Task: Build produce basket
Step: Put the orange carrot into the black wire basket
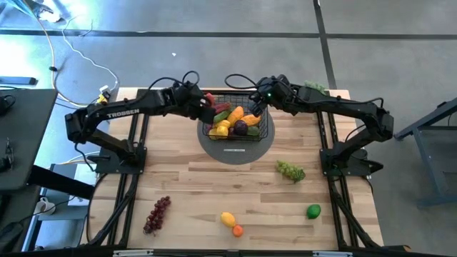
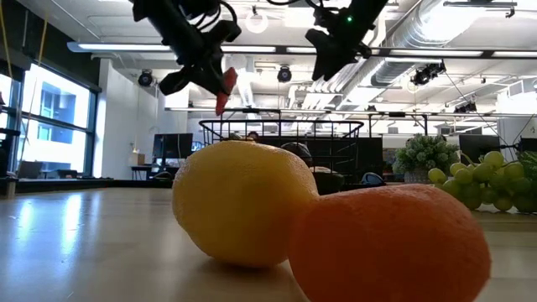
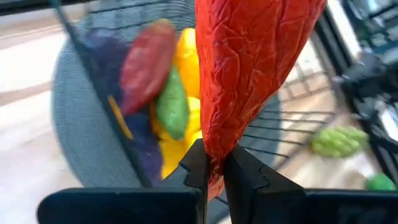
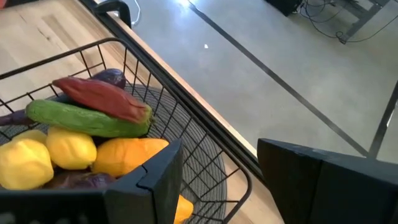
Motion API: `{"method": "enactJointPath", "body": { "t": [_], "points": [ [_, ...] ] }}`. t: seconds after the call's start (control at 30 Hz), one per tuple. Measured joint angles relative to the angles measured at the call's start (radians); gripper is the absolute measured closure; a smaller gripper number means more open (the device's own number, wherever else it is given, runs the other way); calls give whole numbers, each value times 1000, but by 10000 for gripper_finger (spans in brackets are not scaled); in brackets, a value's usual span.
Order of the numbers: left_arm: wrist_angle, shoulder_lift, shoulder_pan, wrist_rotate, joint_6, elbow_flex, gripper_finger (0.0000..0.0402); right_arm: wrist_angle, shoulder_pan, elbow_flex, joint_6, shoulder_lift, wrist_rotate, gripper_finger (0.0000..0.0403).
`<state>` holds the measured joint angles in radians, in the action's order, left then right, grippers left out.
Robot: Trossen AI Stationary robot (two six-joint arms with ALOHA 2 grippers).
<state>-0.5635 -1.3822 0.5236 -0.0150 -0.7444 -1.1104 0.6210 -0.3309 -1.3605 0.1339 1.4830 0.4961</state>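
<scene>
Figure: I hold both arms over the far middle of the tabletop (image 1: 235, 193), above the black wire basket (image 1: 265, 130) that sits on a round grey mat (image 1: 235, 152). My left gripper (image 3: 211, 169) hangs at the basket's left edge, its fingers (image 3: 249, 177) pinching a red chili (image 3: 252, 68) by one end; in the low view the chili (image 2: 224, 89) hangs above the basket rim (image 2: 281, 124). My right gripper (image 4: 217, 174) is over the basket's far right corner with its fingers spread and nothing between them. Inside the basket I see lemons (image 4: 46, 152), a mango (image 4: 130, 155), a green cucumber (image 4: 87, 119), a second red chili (image 4: 102, 98) and purple pieces. Loose on the tabletop lie green grapes (image 1: 290, 170), a lime (image 1: 313, 211), purple grapes (image 1: 158, 213), and a lemon (image 1: 228, 219) touching an orange fruit (image 1: 238, 230) near the front edge.
</scene>
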Motion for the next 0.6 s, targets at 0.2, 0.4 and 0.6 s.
{"method": "enactJointPath", "body": {
  "t": [0.2, 0.4, 0.6],
  "points": [
    [58, -20, -20, 63, -34, 37, 385, 11, 0, 0, -2, 0, 0, 214],
    [71, -69, -28, 108, -72, 44, 369, 30, 0, 0, 0, 0, -1, 214],
    [67, -110, -26, 103, -91, 45, 335, 58, 0, 0, 40, 0, -4, 214]
  ]
}}
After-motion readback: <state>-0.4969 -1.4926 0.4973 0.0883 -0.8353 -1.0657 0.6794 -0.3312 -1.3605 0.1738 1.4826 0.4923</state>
